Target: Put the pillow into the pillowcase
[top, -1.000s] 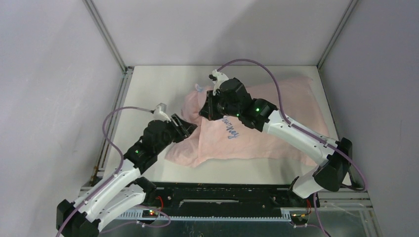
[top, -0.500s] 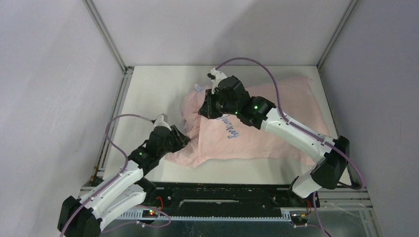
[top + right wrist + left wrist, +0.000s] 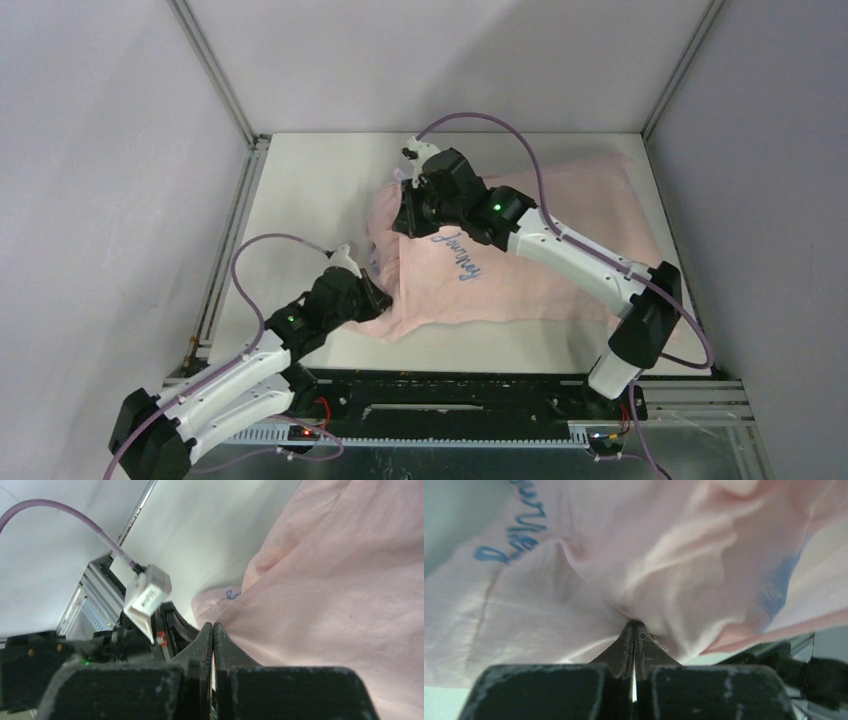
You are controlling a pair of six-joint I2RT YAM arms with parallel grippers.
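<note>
- Pillowcase point(image 3: 520, 270) is lying pink side up across the middle and right of the table point(image 3: 310, 190), and the blue cursive lettering point(image 3: 462, 256) is near its left end.
- Left gripper point(image 3: 633, 626) is at the near left corner of the case. Its jaws are pressed together with a pinch of pink fabric caught at the tips, and folds fan out from that spot.
- Right gripper point(image 3: 213, 626) is farther back on the same left end. Its jaws are also together, nipping the pink cloth right at the tips.
- The two pinch points sit near each other, left one nearer to me.
- The far right of the case looks plump, but I can't tell whether the pillow is inside. All I see is pink.
</note>
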